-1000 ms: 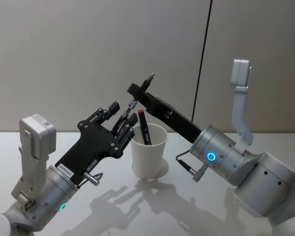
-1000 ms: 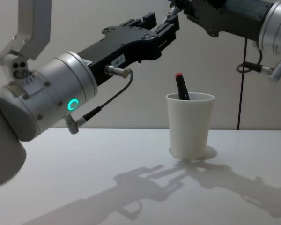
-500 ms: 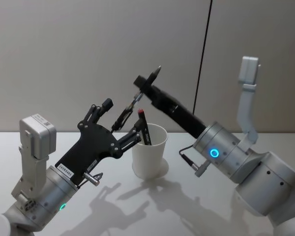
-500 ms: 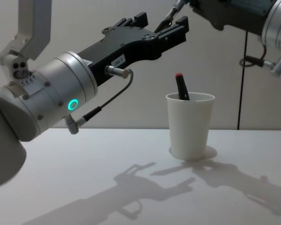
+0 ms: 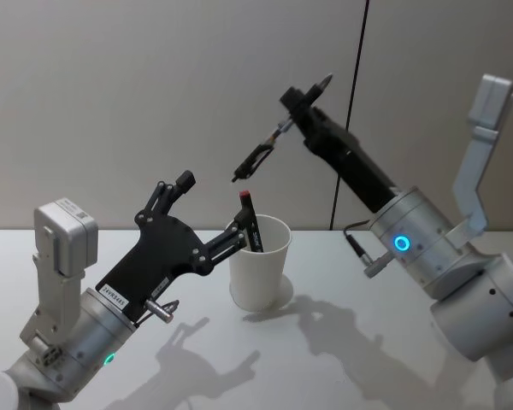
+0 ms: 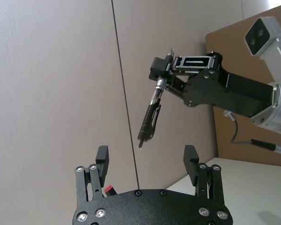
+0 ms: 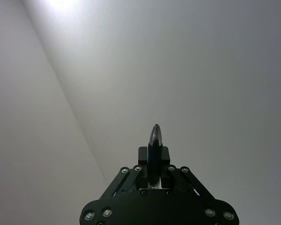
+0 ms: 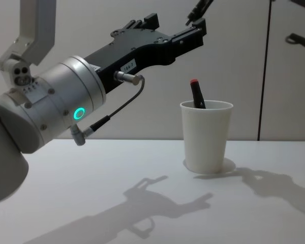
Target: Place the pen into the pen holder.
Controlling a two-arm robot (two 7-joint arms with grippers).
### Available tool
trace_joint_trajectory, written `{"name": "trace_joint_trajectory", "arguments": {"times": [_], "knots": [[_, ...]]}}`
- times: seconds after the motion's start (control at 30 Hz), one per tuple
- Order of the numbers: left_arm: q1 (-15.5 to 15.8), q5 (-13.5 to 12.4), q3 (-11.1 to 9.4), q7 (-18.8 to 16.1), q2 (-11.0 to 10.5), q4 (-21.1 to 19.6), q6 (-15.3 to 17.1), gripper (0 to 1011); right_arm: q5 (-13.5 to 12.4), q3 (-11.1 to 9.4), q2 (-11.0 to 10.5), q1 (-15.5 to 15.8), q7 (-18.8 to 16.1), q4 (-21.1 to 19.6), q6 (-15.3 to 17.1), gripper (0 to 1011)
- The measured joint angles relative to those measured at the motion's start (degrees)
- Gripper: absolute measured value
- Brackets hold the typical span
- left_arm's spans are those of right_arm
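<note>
The pen hangs in the air, clamped at its upper end between the fingertips of the right gripper, and slants down and away from that gripper toward the robot's left. Its free lower end points down, above and a little behind the pen holder, well clear of the rim. In the left wrist view the same pen shows as a dark barrel with a clip, gripped near its top by the right gripper, its tip hanging above the gap between the left gripper's fingers. The right wrist view looks along the pen's end, which sticks out past the closed-in fingers of the right gripper.

The left gripper is spread wide and holds nothing; its lower finger is well above the rim of the pen holder, and its upper finger stands free in the air to the left of the hanging pen. From the chest, the left gripper extends above and to the left of the pen holder.

The pen holder stands upright on the white table, below the right gripper and the left one. A second pen with a red cap already leans inside it, its cap rising above the rim on the side nearer the left gripper.
</note>
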State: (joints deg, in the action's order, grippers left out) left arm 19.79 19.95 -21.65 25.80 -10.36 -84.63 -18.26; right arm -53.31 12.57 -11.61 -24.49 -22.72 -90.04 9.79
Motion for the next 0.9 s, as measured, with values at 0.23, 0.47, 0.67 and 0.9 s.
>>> {"name": "trace_joint_trajectory", "arguments": {"times": [0.23,0.47,0.67,0.9], "knots": [[0.00,0.00,0.00,0.00,0.00,0.00,0.00,1000,3.62,0.11,-1.61,0.16,1.26,-0.76,-3.09,135],[0.00,0.00,0.00,0.00,0.00,0.00,0.00,1000,7.86,0.98,-3.47,0.43,2.79,-1.09,-5.34,135],[0.00,0.00,0.00,0.00,0.00,-0.01,0.00,1000,11.36,2.03,-4.83,0.47,4.04,-0.86,-6.44,135],[0.00,0.00,0.00,0.00,0.01,-0.01,0.00,1000,16.87,4.23,-5.99,-0.44,5.63,1.18,-7.35,135]]}}
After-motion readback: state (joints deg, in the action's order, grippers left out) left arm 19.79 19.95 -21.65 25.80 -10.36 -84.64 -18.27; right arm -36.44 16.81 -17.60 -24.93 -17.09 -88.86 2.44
